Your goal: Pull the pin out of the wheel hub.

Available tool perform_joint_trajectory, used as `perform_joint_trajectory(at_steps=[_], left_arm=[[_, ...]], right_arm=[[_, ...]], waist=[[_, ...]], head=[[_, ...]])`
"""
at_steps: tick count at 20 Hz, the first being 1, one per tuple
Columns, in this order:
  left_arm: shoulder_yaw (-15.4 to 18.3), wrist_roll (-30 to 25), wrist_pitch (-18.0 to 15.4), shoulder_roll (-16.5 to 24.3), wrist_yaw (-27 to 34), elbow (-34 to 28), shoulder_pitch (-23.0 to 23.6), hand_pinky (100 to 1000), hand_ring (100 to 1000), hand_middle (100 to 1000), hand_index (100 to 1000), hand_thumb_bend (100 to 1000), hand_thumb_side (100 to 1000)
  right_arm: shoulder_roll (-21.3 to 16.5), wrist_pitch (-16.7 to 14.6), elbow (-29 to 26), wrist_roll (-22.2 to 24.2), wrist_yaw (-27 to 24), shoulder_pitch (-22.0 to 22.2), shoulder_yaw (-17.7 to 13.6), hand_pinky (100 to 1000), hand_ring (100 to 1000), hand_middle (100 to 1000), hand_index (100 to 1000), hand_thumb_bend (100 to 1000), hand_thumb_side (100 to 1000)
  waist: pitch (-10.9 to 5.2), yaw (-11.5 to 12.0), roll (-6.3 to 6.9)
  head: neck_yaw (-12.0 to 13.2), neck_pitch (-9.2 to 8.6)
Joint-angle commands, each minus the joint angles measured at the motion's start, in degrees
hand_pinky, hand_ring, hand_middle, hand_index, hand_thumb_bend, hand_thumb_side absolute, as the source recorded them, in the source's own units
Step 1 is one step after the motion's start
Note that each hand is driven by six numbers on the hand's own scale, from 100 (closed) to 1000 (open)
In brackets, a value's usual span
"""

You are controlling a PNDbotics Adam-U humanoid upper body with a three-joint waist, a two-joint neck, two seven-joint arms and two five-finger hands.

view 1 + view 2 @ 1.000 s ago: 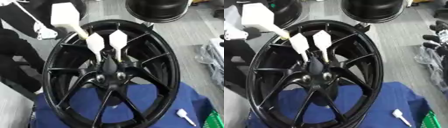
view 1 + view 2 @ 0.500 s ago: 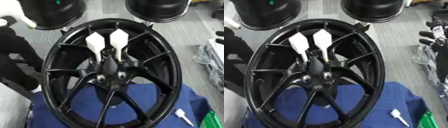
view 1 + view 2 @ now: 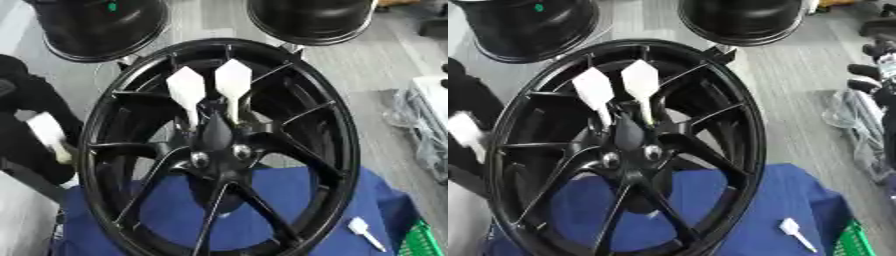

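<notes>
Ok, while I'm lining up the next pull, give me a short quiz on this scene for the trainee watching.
1. How many white pins stand stuck in the wheel hub?
2. True or false: a loose white pin lies on the blue cloth, to the lower right of the wheel.
3. What sits beyond the wheel's far edge? A) two dark round objects; B) a red toolbox; C) a stack of white plates.

Key: 1) two; 2) true; 3) A.
</notes>
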Motion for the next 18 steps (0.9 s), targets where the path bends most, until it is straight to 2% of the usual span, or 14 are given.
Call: perform_joint_trajectory(at_steps=[1, 2, 5, 6, 9, 11, 13, 15, 18], left_arm=[[3.70, 1.18, -1.99, 1.25, 0.94, -1.38, -0.25, 846, 854, 857, 887, 532, 815], [4.73, 2.01, -1.84, 0.81, 1.20, -1.89, -0.90, 792, 820, 824, 861, 419, 779], [6.40, 5.05, -0.74, -0.22, 2.71, -3.66, -1.99, 792, 820, 824, 861, 419, 779], [6.29, 6.15, -0.49, -0.29, 3.14, -3.94, -1.93, 643, 732, 739, 774, 214, 668], [9.16, 9.22, -0.60, -3.38, 5.46, -7.05, -4.89, 595, 697, 708, 747, 209, 715], [12.14, 11.19, 0.88, -6.39, 7.36, -7.16, -6.97, 593, 708, 721, 749, 205, 744], [15.13, 13.06, 2.60, -9.38, 9.21, -5.86, -6.86, 620, 747, 769, 782, 219, 794], [17.34, 14.91, 3.68, -12.37, 11.05, -3.73, -6.68, 626, 753, 775, 790, 233, 793], [19.00, 17.75, 2.41, -16.99, 13.89, -1.14, -6.39, 631, 757, 778, 790, 243, 775]], right_arm=[[-1.28, -0.04, -0.95, 0.26, -0.21, -0.68, -0.19, 783, 795, 855, 908, 100, 771], [-1.28, -0.04, -0.94, 0.25, -0.24, -0.65, -0.20, 783, 795, 855, 908, 100, 771], [-1.31, -0.05, -0.94, 0.21, -0.26, -0.58, -0.23, 783, 795, 855, 908, 100, 771], [-1.30, -0.05, -0.95, 0.22, -0.27, -0.59, -0.22, 783, 795, 855, 908, 100, 772], [-0.38, 0.00, -0.89, 0.33, -0.62, -0.61, -0.06, 783, 795, 855, 908, 100, 773], [0.00, -0.05, -1.00, 0.37, -0.77, -0.93, -0.03, 783, 795, 855, 908, 100, 772], [0.47, -0.05, -1.12, 0.43, -0.97, -1.35, 0.10, 783, 795, 855, 908, 100, 770], [0.95, -0.07, -1.21, 0.40, -1.23, -1.70, 0.17, 783, 795, 856, 908, 100, 769], [1.37, -0.30, -1.38, 0.15, -1.54, -1.89, 0.09, 782, 795, 855, 908, 100, 766]], waist=[[-1.25, -0.02, 0.04], [-1.31, 0.03, 0.01], [-1.36, 0.14, -0.01], [-1.37, 0.11, -0.02], [-1.67, -0.23, -1.11], [-1.37, -0.44, -1.54], [-1.09, -0.96, -2.05], [-0.90, -1.35, -2.47], [-0.73, -1.42, -2.88]], head=[[0.35, -0.37], [0.31, -0.38], [0.25, -0.38], [0.29, -0.38], [1.26, -0.11], [1.62, -0.40], [2.29, -0.67], [2.72, -0.78], [2.68, -0.69]])
